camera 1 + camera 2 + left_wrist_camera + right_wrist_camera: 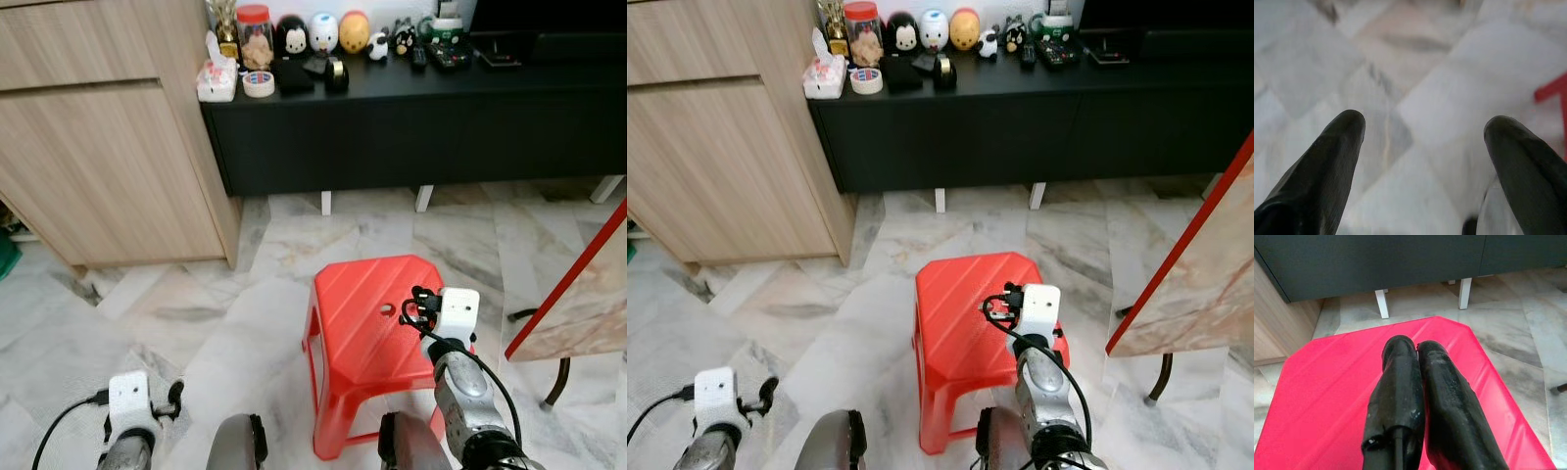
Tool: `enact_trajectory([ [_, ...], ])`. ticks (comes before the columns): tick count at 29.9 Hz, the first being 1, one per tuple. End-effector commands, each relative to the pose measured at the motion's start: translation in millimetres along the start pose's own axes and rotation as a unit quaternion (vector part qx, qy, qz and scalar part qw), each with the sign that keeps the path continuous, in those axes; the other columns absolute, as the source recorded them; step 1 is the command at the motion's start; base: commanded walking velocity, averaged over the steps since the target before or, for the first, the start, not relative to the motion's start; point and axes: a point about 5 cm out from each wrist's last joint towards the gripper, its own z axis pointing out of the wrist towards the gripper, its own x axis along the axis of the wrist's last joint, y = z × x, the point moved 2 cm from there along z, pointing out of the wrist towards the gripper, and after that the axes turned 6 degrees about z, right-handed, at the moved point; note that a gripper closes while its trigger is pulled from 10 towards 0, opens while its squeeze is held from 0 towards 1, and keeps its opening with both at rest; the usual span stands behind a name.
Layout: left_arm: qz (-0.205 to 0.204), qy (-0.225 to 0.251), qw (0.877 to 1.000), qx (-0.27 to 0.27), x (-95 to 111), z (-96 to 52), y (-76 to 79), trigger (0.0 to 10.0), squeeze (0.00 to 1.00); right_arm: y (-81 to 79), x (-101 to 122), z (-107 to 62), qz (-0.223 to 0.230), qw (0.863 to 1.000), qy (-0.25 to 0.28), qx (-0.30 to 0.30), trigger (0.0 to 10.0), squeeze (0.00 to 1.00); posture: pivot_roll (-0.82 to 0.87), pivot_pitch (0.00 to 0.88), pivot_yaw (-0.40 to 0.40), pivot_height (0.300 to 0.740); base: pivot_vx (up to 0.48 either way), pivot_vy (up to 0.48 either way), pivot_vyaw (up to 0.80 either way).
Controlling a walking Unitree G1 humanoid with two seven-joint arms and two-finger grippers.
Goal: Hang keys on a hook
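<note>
My right gripper (pixel 1413 350) is shut with nothing between its fingers, and it hovers just above the top of a red plastic stool (pixel 367 313). The right arm reaches forward over the stool's right side, its white wrist camera (pixel 457 311) above the seat. My left gripper (pixel 1422 127) is open and empty, held low over the marble floor (pixel 1415 98) to the left of the stool. A corner of the red stool (pixel 1555 90) shows beside it in the left wrist view.
A low black cabinet (pixel 411 117) runs along the far wall, carrying figurines, a jar and a tape roll. A tall wooden cabinet (pixel 98 147) stands at the left. A red-edged marble tabletop (pixel 578 294) juts in at the right. Open floor lies left of the stool.
</note>
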Motion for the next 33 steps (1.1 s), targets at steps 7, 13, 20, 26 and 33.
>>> enact_trajectory([
  [7,0.001,-0.077,0.997,0.012,-39.6,-14.5,-4.9,10.0,0.00,-2.2,-2.6,-1.4,0.002,1.000,-0.006,0.001,10.0,0.00,0.06,0.052,-0.010,0.657,0.000,0.000,0.00],
  [13,0.005,-0.088,0.996,0.008,-43.8,-15.8,-2.2,10.0,0.00,-3.3,-1.5,-0.7,0.003,1.000,-0.003,0.001,10.0,0.00,0.05,0.039,-0.002,0.692,0.000,0.000,0.00],
  [20,0.008,-0.097,0.995,0.007,-48.0,-17.4,-2.0,10.0,0.00,-4.7,-2.0,-1.1,0.005,1.000,-0.002,0.002,10.0,0.00,0.05,0.023,0.002,0.737,0.000,0.000,0.00],
  [26,0.010,-0.113,0.994,0.006,-56.0,-21.5,-1.8,10.0,0.00,-3.7,-8.9,-4.7,0.011,1.000,-0.012,-0.006,10.0,0.00,0.05,0.009,0.003,0.740,0.000,0.000,0.00],
  [33,0.008,-0.133,0.991,0.007,-67.0,-27.7,-2.0,10.0,0.00,-3.3,-11.3,-6.4,0.009,1.000,-0.014,-0.007,10.0,0.00,0.04,0.000,0.006,0.740,0.000,0.000,0.00],
])
